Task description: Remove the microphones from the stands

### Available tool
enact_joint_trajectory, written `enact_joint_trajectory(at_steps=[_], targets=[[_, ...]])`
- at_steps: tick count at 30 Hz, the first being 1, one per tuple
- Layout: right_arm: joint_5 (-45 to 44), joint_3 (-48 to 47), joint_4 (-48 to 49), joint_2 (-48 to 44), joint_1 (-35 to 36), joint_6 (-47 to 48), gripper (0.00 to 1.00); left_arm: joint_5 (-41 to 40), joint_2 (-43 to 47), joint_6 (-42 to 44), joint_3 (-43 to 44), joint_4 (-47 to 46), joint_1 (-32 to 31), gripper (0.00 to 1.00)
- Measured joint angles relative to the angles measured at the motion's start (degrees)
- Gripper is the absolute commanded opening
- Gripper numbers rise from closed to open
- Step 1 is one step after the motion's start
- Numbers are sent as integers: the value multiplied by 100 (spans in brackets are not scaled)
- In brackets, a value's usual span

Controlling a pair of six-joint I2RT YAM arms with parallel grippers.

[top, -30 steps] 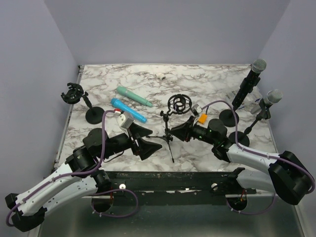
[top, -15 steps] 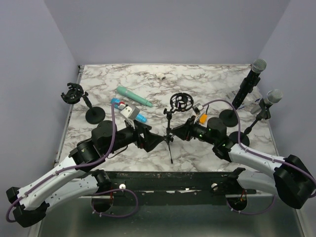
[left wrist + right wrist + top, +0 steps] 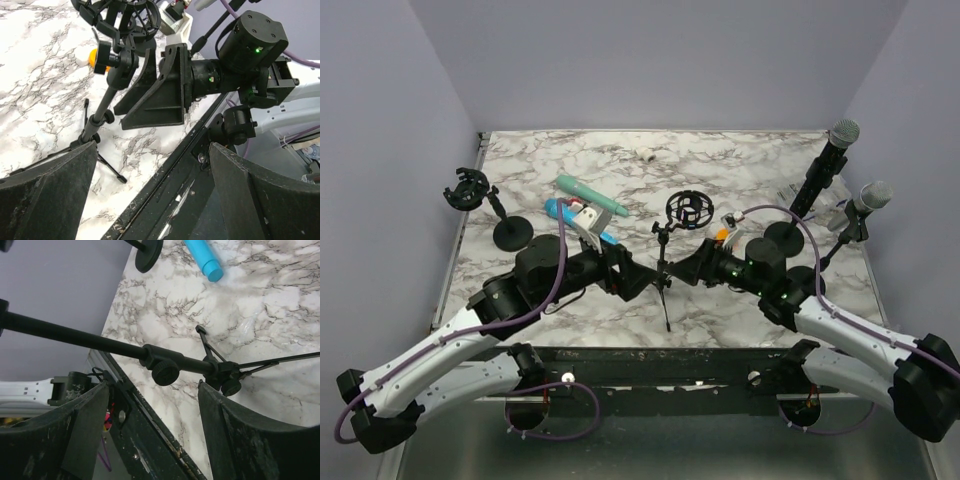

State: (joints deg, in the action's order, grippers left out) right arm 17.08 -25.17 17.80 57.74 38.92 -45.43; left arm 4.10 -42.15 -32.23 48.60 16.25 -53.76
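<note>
Two black microphones with grey mesh heads sit in stands at the far right, one (image 3: 828, 160) tall and one (image 3: 865, 203) lower. Both grippers are at the middle of the table, on either side of a black tripod stand (image 3: 662, 258) whose ring mount (image 3: 685, 208) is empty. My left gripper (image 3: 632, 280) (image 3: 152, 146) is open on the pole's left with nothing between its fingers. My right gripper (image 3: 692, 268) (image 3: 152, 385) is open on its right. The pole (image 3: 100, 342) crosses just beyond its fingertips, touching neither.
A blue microphone (image 3: 556, 209) (image 3: 205, 257) and a teal one (image 3: 590, 196) lie loose at mid-left. An empty clip stand (image 3: 470, 190) with a round base (image 3: 512, 233) stands at the left edge. The tripod's legs (image 3: 667, 305) reach toward the near edge.
The right gripper's jaws have opened beside the tripod pole. The left arm has moved only slightly, keeping its open gripper up close to the pole.
</note>
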Motion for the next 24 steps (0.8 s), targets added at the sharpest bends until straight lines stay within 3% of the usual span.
enact_joint_trajectory(at_steps=[4,10,16,20,24], targets=[[59,96,-59,-284,0,-286,80,-72,-354,-39,433,271,0,99],[61,190,-203,-645,-2,-474,82,-343,-1091,-236,1281,579,59,99],[57,319,-437,-981,0,-555,83,-420,-1521,-345,1554,664,184,97],[57,393,-549,-1104,-2,-560,83,-420,-1633,-387,1556,654,334,91],[57,404,-614,-1126,-2,-560,83,-417,-1681,-428,1539,573,507,72]])
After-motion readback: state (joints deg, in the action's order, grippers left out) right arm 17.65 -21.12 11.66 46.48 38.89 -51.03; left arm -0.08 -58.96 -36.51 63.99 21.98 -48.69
